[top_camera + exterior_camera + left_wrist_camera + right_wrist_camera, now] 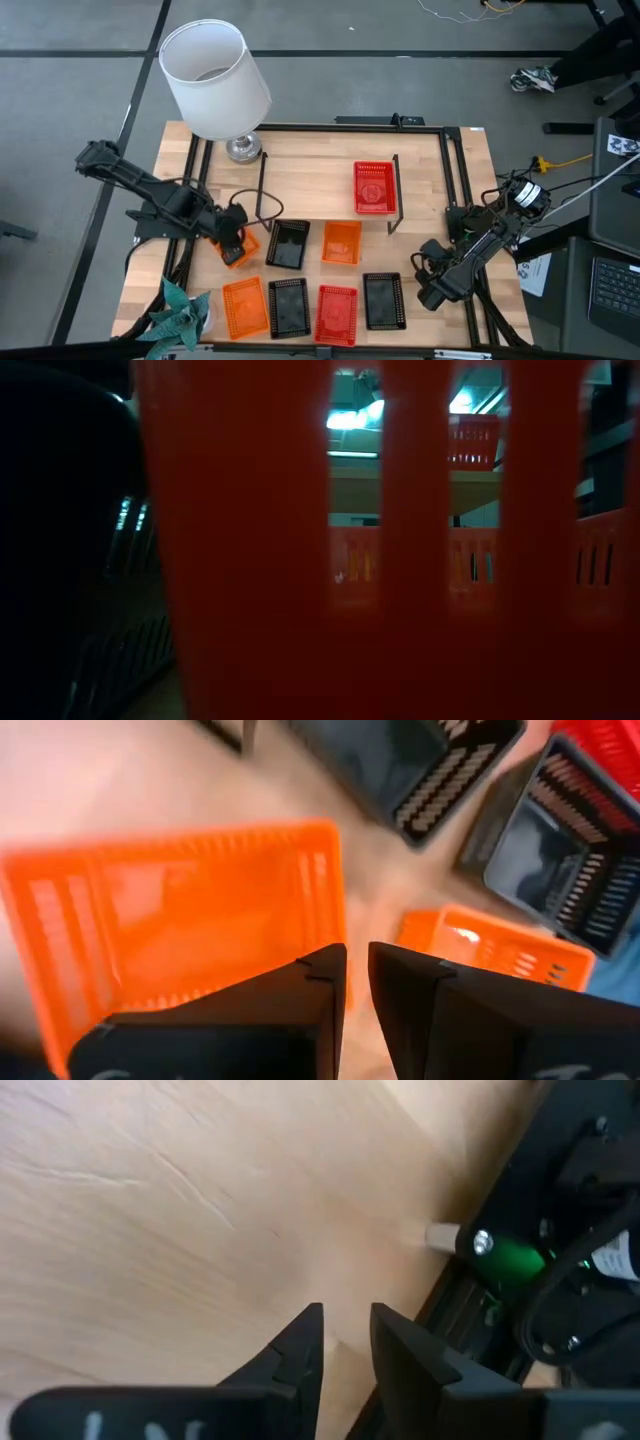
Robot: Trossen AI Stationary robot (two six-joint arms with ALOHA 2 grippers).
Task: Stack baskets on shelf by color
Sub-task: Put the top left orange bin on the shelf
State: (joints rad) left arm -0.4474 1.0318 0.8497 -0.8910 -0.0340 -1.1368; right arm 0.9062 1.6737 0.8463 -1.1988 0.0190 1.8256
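My left gripper (232, 246) is at the table's left, shut above an orange basket (243, 250), which fills the left part of the left wrist view (180, 910). The shelf (320, 185) stands mid-table with a red basket (374, 188) on its right end. On the table lie a black basket (288, 243) and an orange basket (341, 242). Nearer the front lie an orange (245, 305), a black (289, 305), a red (336, 313) and another black basket (384, 300). My right gripper (432, 292) waits at the right, slightly open over bare wood (346, 1320). My left gripper holds nothing between its two fingers. The fingers come from above, pointing down. Whether the basket is lifted clear of the table, I cannot tell.
A white-shaded lamp (215, 75) stands at the far left corner. A teal plant (180, 312) sits at the near left corner. Black frame rails (455, 180) run along the table's edges. The low view is almost filled by a close red basket wall (250, 560).
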